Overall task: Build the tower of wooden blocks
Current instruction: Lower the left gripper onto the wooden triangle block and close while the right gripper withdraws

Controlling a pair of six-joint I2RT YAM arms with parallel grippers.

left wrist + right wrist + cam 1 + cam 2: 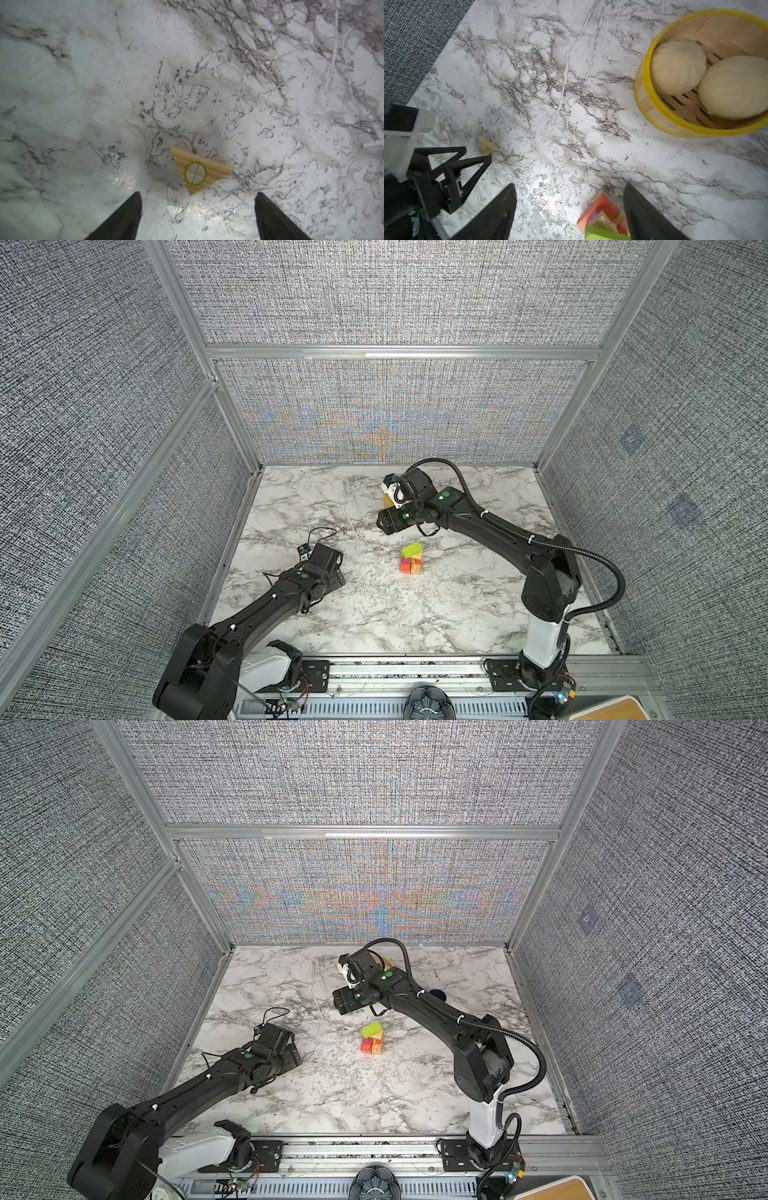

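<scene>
Marble table [374, 614], contents left to right. Left gripper [197, 193]: jaws wide apart, empty, low over the table at left centre. Triangle block [199, 170]: plain tan wood, lying flat just ahead of the left fingertips, not touched; it bears a yellow-green circle with a cross inside, the only marking seen. It shows in the wrist views alone [485, 146]; in both top views the left wrist covers it. Tower [411, 560] [372, 1040]: mid-table, between the arms, small and upright; orange block [404, 566] and tan block [416, 569] at base, pink and red in the middle, lime slab [411, 549] tilted on top. Right gripper [570, 187]: jaws wide apart, empty, behind the tower and clear of it. Basket [645, 83]: yellow-rimmed, at the far side beside the right wrist, holding two buns [677, 66], plain only in the right wrist view.
</scene>
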